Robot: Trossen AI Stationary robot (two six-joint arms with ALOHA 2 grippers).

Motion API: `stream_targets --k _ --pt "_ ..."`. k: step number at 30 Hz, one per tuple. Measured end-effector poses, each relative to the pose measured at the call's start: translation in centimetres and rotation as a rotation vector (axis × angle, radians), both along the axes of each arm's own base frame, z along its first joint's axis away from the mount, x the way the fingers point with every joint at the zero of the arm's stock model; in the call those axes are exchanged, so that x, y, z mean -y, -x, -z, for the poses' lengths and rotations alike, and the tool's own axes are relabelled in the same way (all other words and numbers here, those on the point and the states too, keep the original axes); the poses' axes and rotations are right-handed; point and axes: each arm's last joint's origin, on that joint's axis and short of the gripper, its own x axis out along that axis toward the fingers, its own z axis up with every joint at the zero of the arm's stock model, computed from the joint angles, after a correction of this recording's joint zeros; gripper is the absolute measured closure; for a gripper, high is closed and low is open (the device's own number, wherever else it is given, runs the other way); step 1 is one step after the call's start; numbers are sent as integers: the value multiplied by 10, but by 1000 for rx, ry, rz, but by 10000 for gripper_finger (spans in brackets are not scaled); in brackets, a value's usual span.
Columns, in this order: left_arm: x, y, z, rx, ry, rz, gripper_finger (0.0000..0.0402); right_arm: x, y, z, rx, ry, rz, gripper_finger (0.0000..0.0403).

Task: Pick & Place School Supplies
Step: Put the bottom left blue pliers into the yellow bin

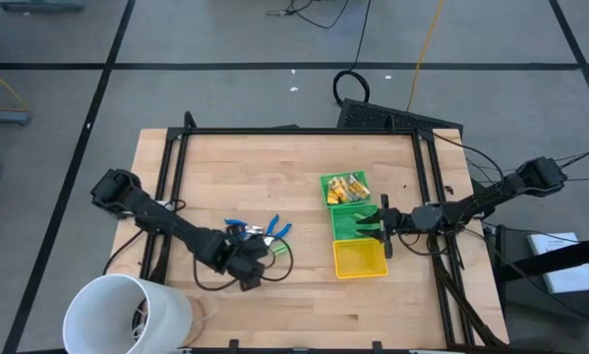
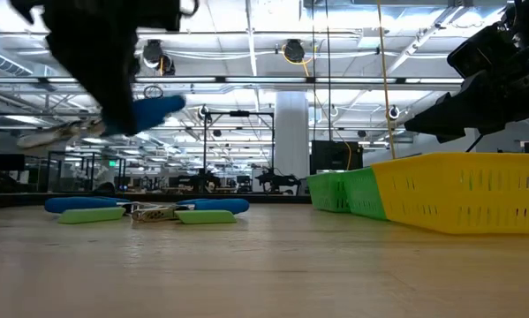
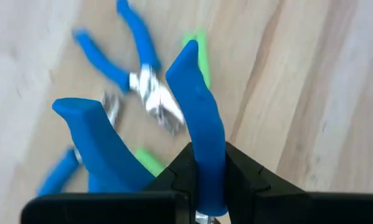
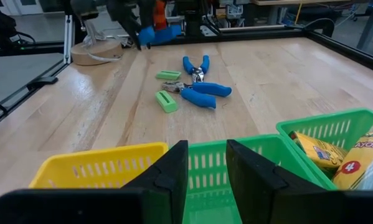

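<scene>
- Blue-handled pliers (image 3: pixel 202 134) are up off the table, one handle pinched in the left gripper (image 3: pixel 205 186), above the pile at about seven o'clock on the wood.
- More pliers (image 4: pixel 197 65) and green pieces (image 4: pixel 165 101) lie below.
- Gripped by one handle only, the tool could swing or slip out.
- The right gripper (image 4: pixel 206 165), fingers slightly apart, hangs empty over the green bin (image 1: pixel 358 221) at three o'clock.

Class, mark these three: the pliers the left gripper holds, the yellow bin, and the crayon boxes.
pliers (image 3: pixel 202 130), left wrist view, on the blue handle clamped between the fingers.
yellow bin (image 1: pixel 359 260), high view, on its floor.
crayon boxes (image 4: pixel 351 167), right wrist view, on a box face.
</scene>
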Motion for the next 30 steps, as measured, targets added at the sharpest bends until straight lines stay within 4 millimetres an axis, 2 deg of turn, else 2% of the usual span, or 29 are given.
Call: stream_targets --k 10,22,28,30 --pt "1 -38 -33 293 -109 298 352 0 -1 -3 28 -8 0 307" --pt "-13 -78 -65 723 -36 775 355 -1 -4 -19 205 -118 2 299" --pt "-23 -85 -72 818 4 874 355 -6 -11 -24 269 -136 -95 247" --pt "-27 -86 -72 825 7 878 355 -11 -24 -33 281 -112 -129 224"
